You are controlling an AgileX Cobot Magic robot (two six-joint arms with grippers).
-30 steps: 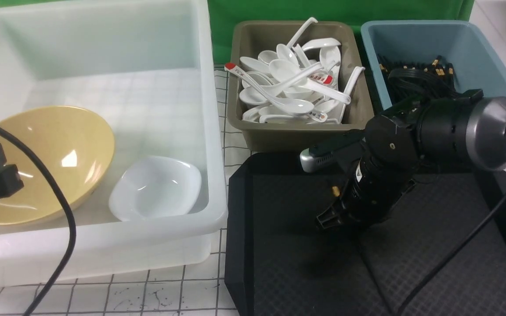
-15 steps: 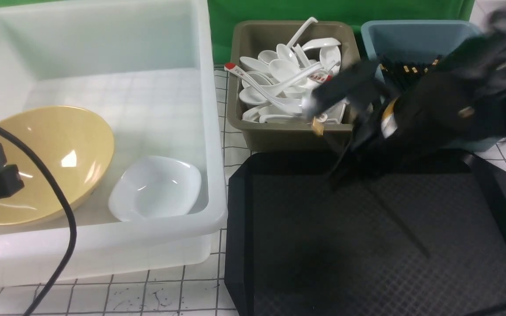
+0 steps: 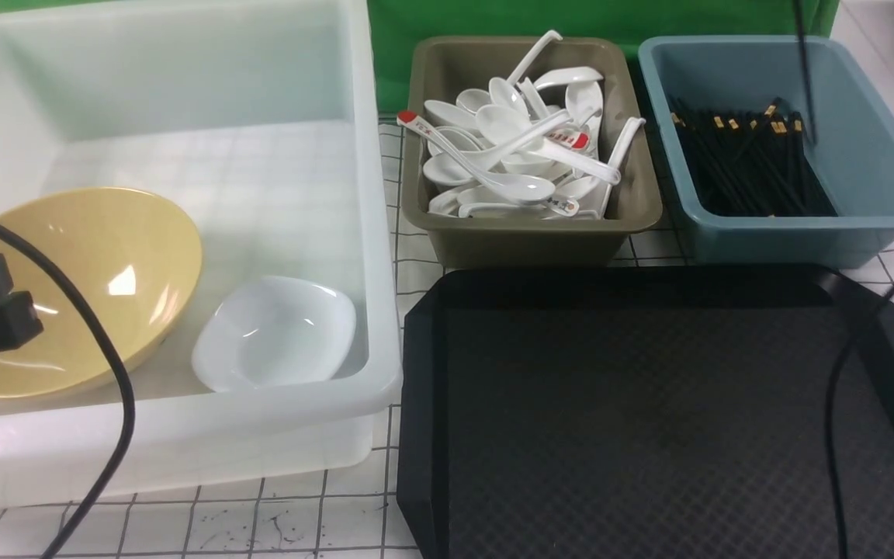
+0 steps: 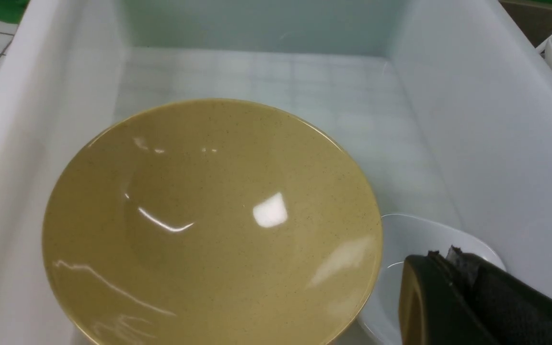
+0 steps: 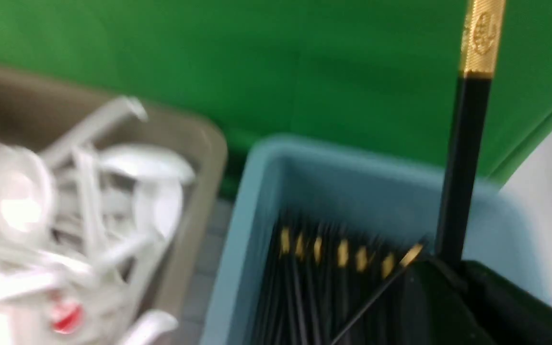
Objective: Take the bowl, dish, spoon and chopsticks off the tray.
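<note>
Right wrist view: chopsticks in the grip, up over the blue bin

Right gripper closed on the black chopsticks, gold band up past the fingertips, blue bin beyond them. I can't tell if one or both sticks are in there. Front view gives me little of that arm: just a dark length hanging over the blue bin and a cable looping across the tray, so no read on the wrist tilt. Left gripper closed, nothing between the tips, seen against the white dish; in front view its arm pokes in at the left edge, over the yellow bowl. Bowl and dish both sit tilted in the white tub. White spoons piled in the brown bin; can't say which is the task's.
</note>
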